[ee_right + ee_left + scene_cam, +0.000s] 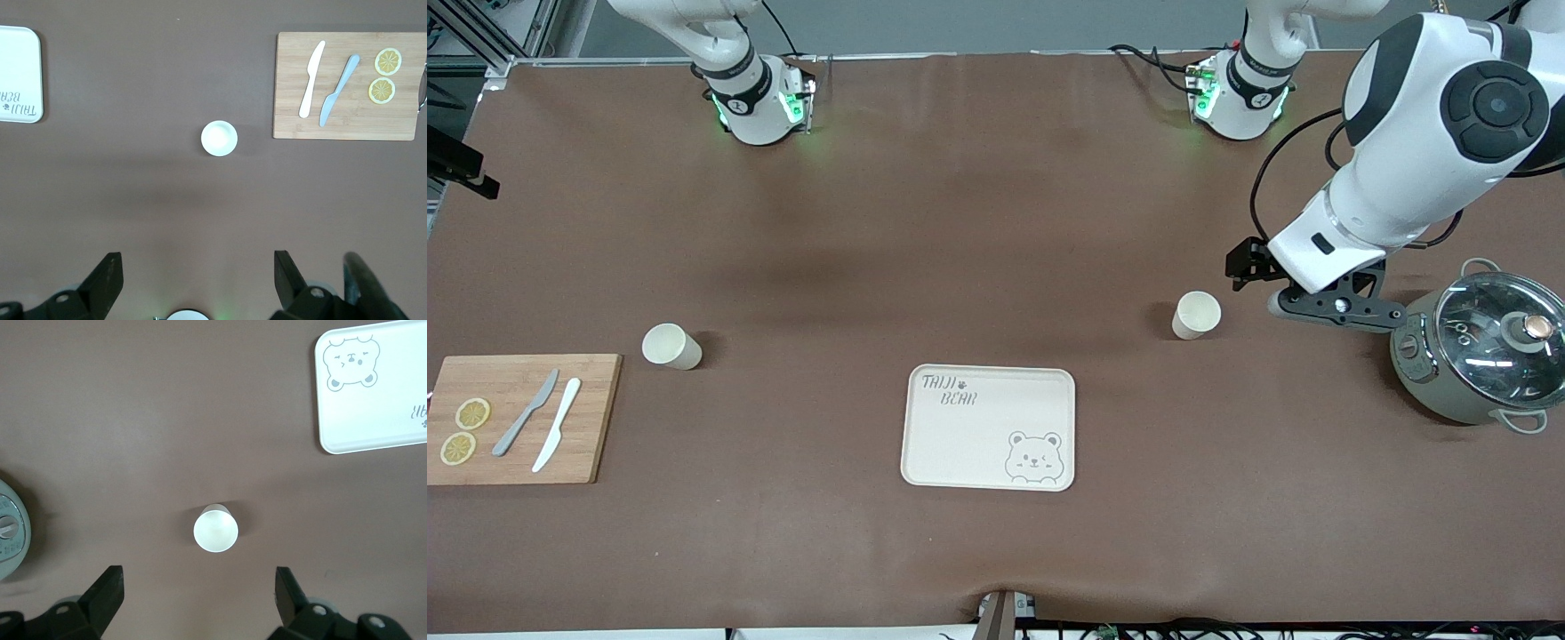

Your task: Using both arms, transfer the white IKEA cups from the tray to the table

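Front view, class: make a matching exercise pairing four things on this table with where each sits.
Things:
1. lemon slices
2. bear tray
3. lidded pot
4. left tool

Places:
A. at the left arm's end of the table
B. open, up in the air beside a white cup
C. on the wooden cutting board
D. mid-table, nearer the front camera than both cups

Pairs: 1-C, 2-D, 3-A, 4-B

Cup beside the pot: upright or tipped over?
Upright. The cup stands on the table, its round rim facing up in the left wrist view, with nothing visible inside.
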You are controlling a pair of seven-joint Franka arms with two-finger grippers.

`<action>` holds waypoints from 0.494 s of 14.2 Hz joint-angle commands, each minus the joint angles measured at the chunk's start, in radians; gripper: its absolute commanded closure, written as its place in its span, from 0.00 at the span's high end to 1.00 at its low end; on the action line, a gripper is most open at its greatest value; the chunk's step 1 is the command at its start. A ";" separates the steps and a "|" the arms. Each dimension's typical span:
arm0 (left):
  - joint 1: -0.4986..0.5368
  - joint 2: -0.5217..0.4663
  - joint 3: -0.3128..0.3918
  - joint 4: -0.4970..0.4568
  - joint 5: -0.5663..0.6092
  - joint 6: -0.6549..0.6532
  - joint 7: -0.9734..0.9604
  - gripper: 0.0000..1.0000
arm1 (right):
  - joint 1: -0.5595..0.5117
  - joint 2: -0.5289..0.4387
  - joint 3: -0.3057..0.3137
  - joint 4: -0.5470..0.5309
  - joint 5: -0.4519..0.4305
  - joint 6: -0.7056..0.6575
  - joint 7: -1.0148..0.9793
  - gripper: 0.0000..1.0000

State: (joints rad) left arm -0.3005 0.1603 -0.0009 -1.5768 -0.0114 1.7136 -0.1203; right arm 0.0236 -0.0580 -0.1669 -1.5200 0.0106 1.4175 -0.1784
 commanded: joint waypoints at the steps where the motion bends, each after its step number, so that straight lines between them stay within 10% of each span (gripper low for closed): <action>1: 0.004 -0.005 -0.005 0.015 0.013 -0.022 -0.018 1.00 | 0.029 -0.014 0.001 -0.008 -0.044 0.000 0.016 1.00; 7: 0.006 -0.005 -0.005 0.015 0.013 -0.022 -0.016 1.00 | 0.033 -0.014 0.003 -0.008 -0.043 0.000 0.020 1.00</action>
State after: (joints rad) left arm -0.2991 0.1602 -0.0009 -1.5729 -0.0114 1.7135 -0.1205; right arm 0.0473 -0.0580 -0.1662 -1.5200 -0.0086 1.4180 -0.1778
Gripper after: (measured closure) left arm 0.000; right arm 0.000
